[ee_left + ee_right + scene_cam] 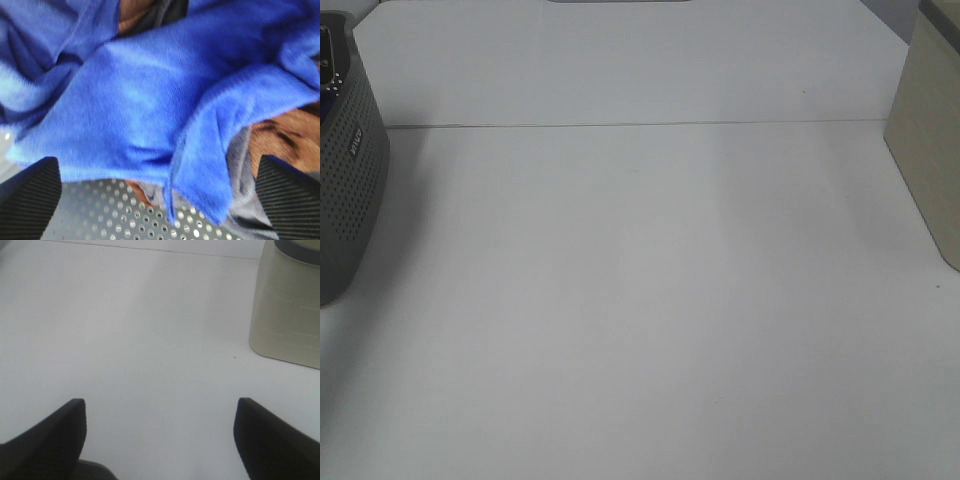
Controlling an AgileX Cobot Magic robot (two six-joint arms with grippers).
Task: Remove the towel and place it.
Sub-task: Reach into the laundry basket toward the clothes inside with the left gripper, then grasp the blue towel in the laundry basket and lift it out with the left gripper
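Observation:
The deep blue plush towel fills the left wrist view. It lies crumpled in a grey perforated basket, on top of brown and grey cloth. My left gripper is open, its ribbed black fingers wide apart on either side of the towel's hanging edge, and it holds nothing. My right gripper is open and empty above the bare white table. Neither gripper shows in the exterior high view.
The grey perforated basket stands at the table's left edge. A beige container stands at the right edge and also shows in the right wrist view. A white back wall rises behind the white table.

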